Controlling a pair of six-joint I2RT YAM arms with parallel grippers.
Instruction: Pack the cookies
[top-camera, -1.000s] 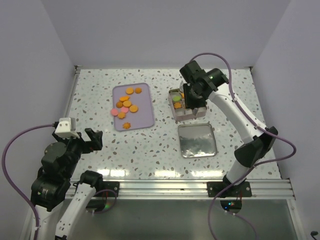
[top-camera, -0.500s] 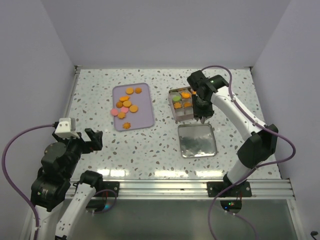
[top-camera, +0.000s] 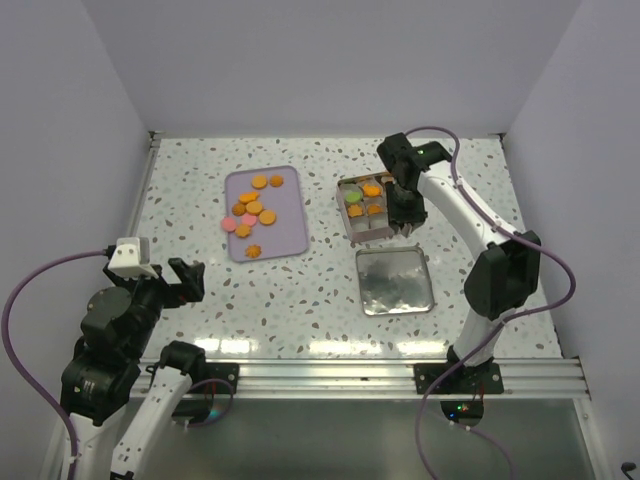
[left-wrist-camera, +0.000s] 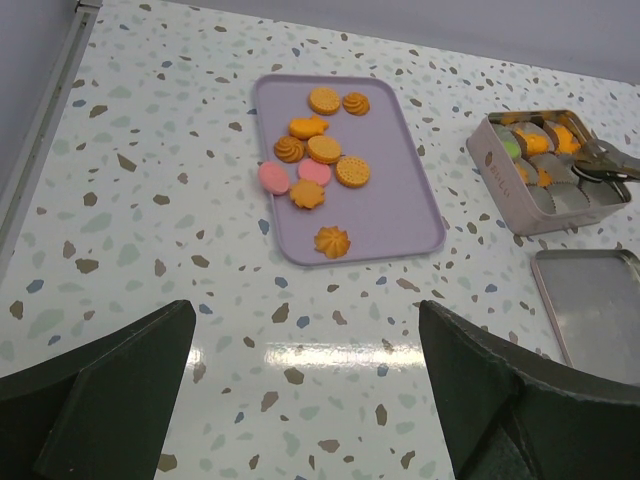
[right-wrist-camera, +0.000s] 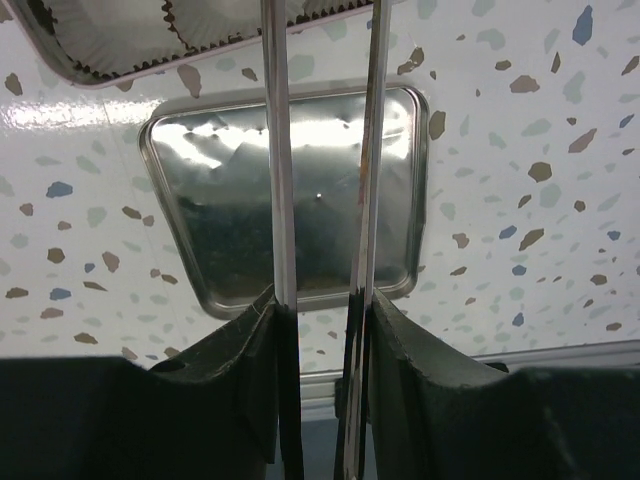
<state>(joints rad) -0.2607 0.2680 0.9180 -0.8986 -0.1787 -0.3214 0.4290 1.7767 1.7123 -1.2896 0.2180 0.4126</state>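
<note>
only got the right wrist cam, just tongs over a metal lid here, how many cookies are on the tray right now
observer: ten cookies are on the lilac tray, eight orange and two pink.
operator: anything in the tin yet
observer: yes, the tin has one green and a few orange ones in its far cups.
operator: where's the left hand
observer: the left hand is open at the near left, apart from the tray.

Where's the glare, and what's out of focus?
Top view: lamp streaks along the table near edge. Left wrist: glare patch on the table, fingers dark and soft. Right wrist: hotspot on the lid; tongs sharp, fingers soft.
</note>
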